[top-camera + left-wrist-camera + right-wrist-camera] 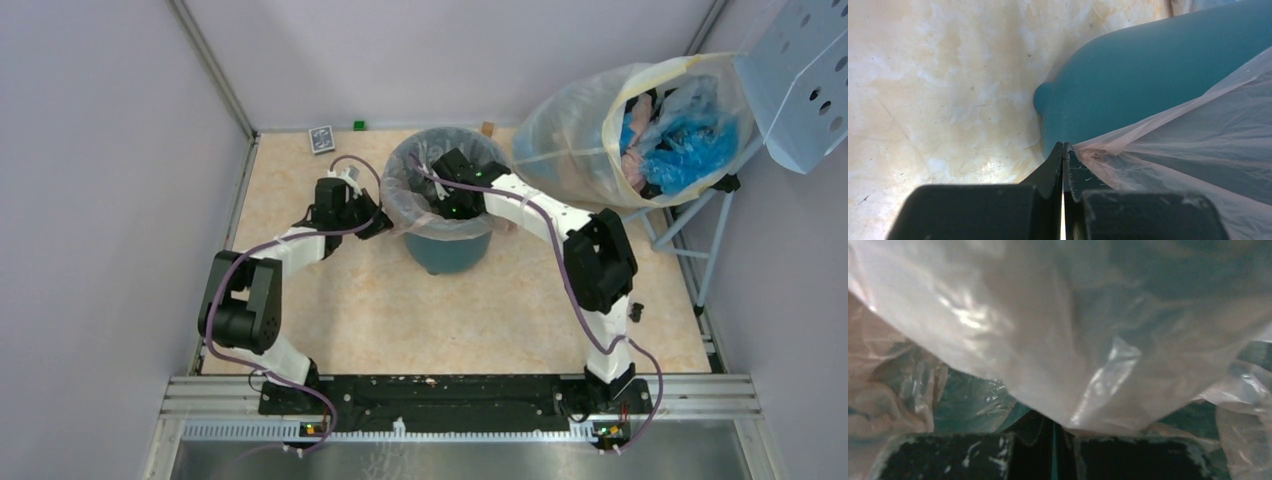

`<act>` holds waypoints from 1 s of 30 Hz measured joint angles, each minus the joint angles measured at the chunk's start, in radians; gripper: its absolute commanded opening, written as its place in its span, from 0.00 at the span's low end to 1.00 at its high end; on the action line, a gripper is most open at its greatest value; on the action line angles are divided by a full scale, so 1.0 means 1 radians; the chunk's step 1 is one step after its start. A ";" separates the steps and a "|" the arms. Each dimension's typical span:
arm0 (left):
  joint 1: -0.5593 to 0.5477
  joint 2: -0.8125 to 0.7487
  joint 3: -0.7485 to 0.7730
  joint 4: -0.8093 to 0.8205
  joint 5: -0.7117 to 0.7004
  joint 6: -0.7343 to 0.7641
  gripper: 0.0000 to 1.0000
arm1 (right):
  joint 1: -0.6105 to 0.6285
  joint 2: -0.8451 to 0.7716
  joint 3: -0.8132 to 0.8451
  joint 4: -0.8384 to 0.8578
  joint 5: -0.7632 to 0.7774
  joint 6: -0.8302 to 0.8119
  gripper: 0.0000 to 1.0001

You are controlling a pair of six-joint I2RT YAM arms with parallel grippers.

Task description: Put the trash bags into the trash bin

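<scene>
The dark teal trash bin (pixel 450 252) stands at the middle of the floor. The thin pale pink trash bag (pixel 405 195) is draped over its rim and hangs inside. My left gripper (pixel 378 222) is at the bin's left side; in the left wrist view the gripper (pixel 1063 146) is shut on the bag's edge (pixel 1198 135), stretched taut beside the bin wall (pixel 1148 65). My right gripper (pixel 452 205) reaches down into the bin. In the right wrist view the gripper (pixel 1054 426) is shut, the bag film (pixel 1048 330) narrows to its hidden tips, and the bin's inside (pixel 973 400) shows behind.
A large clear sack with a pale yellow rim (pixel 580 130) holds blue bags (pixel 695 140) at the back right, on a stand (pixel 690 240) beside a pale blue perforated panel (pixel 805 70). A small card box (pixel 321 138) lies at the back wall. Walls close in on the left and back.
</scene>
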 measured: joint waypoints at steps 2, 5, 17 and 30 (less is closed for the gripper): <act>-0.002 0.012 0.010 0.000 0.004 0.000 0.00 | 0.002 0.019 -0.001 0.000 0.000 -0.002 0.00; -0.005 0.027 0.024 0.000 0.004 0.000 0.01 | 0.002 0.049 0.001 0.005 -0.010 0.000 0.00; -0.008 0.027 0.039 -0.019 0.002 0.011 0.01 | -0.001 0.192 0.045 -0.051 -0.111 0.027 0.00; -0.008 0.027 0.074 -0.026 0.003 0.019 0.02 | -0.001 0.116 0.043 -0.045 -0.084 0.033 0.00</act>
